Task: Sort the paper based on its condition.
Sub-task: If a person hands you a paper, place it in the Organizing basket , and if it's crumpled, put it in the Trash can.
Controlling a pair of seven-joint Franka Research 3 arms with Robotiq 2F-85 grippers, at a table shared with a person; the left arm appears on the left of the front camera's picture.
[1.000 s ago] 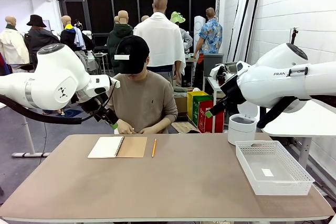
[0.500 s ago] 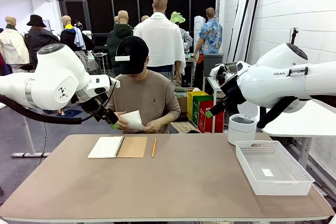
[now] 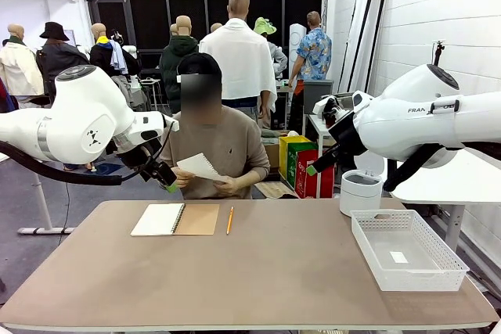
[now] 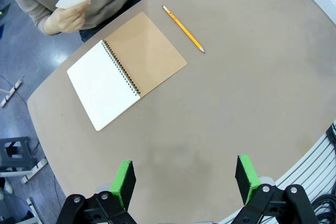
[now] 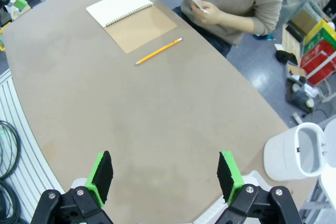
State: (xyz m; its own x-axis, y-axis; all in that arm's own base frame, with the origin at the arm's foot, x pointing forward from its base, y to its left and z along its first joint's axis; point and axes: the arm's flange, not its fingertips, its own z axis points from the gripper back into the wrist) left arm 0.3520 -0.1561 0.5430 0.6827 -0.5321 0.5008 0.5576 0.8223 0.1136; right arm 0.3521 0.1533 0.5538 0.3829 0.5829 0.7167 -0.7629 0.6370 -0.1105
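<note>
Paper (image 3: pixel 200 167) is the one loose white sheet in the front view, held above the far table edge in the person's hands (image 3: pixel 227 187), well apart from both arms. The left gripper (image 3: pixel 167 183) hangs just beside those hands and the right gripper (image 3: pixel 313 168) hovers high by the white bin (image 3: pixel 360 192). An open notebook (image 3: pixel 174 219) and a pencil (image 3: pixel 229 220) lie on the table, with a white basket (image 3: pixel 368 252) at the right. From the left wrist, that gripper's green-padded fingers (image 4: pixel 124 176) stand spread wide with nothing between them, high over bare tabletop, and the sheet sits at the top edge, looking flat rather than crumpled. From the right wrist, its fingers (image 5: pixel 101 174) are likewise parted and empty, the sheet far across the table. The step seems to be waiting for the sheet and judging its condition, so I would let the person offer it or lay it down, approach a free edge away from the hands, pinch lightly to avoid creasing, and steer clear of the notebook
</note>
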